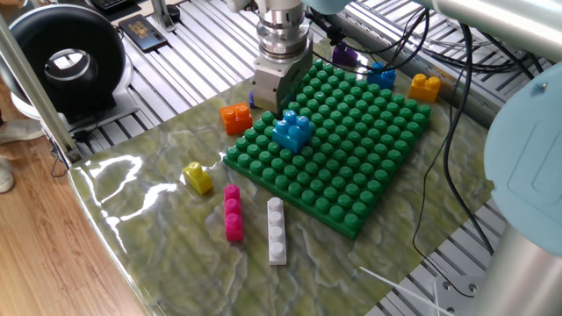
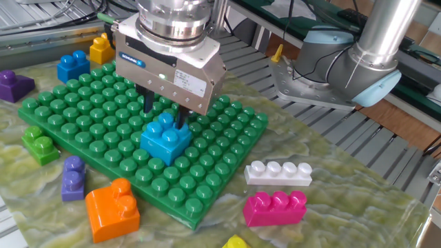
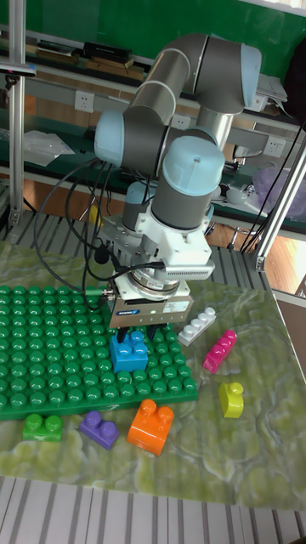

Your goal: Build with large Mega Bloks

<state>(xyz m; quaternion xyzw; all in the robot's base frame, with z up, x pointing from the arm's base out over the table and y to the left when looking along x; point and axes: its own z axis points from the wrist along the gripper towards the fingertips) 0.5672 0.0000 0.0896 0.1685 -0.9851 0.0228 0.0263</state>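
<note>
On the table (image 2: pixel 358 200), in the other fixed view, a purple block (image 2: pixel 14 84) lies off the baseplate's (image 2: pixel 89 131) far left corner, with a dark blue block (image 2: pixel 72 66) and a yellow-orange block (image 2: pixel 103 48) by its far edge. A green block (image 2: pixel 39 144), a violet block (image 2: pixel 73 180) and an orange block (image 2: pixel 112 209) sit along the near edge. The light blue block (image 2: pixel 165 138) sits pressed onto the baseplate near that edge. The gripper (image 2: pixel 165 114) hangs just above it, fingers (image 2: pixel 148 103) spread, gripping nothing. White block (image 2: pixel 278 172) and pink block (image 2: pixel 275 208) lie off the right edge.
</note>
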